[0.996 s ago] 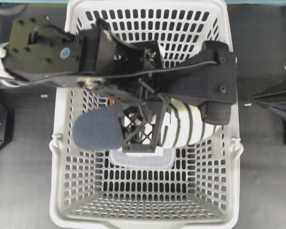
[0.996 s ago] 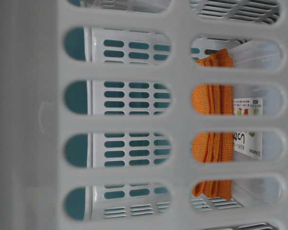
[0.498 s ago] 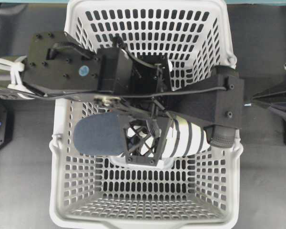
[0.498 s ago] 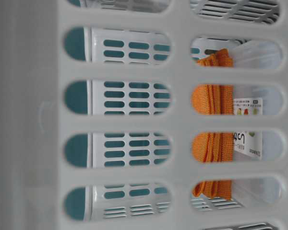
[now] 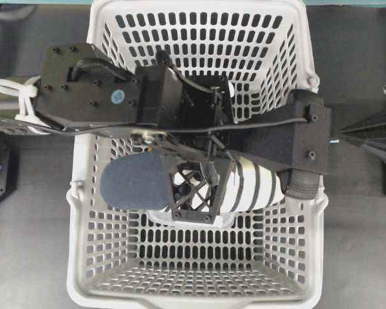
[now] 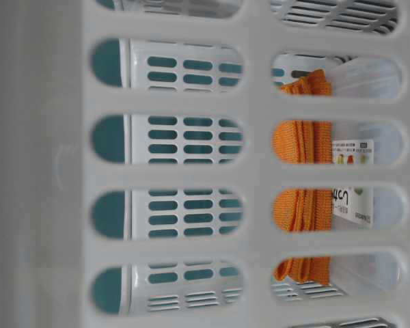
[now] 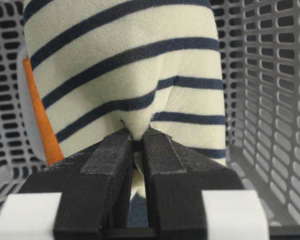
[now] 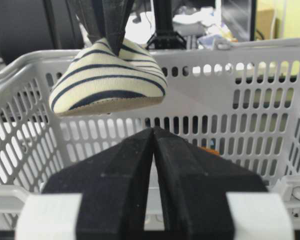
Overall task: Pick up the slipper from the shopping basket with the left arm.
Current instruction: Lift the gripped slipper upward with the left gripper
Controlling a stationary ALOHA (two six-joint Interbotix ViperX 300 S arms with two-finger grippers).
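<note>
The slipper (image 5: 132, 181) hangs above the floor of the shopping basket (image 5: 80, 257), its navy insole to the left and its cream, navy-striped upper (image 5: 256, 187) to the right. My left gripper (image 5: 193, 193) is shut on it, pinching a fold of the striped upper (image 7: 125, 60) between the black fingertips of the left gripper (image 7: 136, 137). From the right wrist view the slipper (image 8: 110, 80) floats at about the height of the basket's rim (image 8: 240, 50). My right gripper (image 8: 153, 131) is shut and empty, outside the basket's right side, its pointed tip (image 5: 344, 131) aimed at the basket.
A folded orange cloth (image 6: 302, 147) and a clear package with a white label (image 6: 353, 178) lie inside the basket, the cloth (image 7: 40, 115) below the slipper. The left arm's black plates (image 5: 90, 90) span the basket's upper half. Slotted walls (image 7: 270, 75) surround the slipper.
The left arm has lowered the slipper a little and shifted slightly over the basket since a second ago; almost nothing has moved in the last half second. The right arm is still.
</note>
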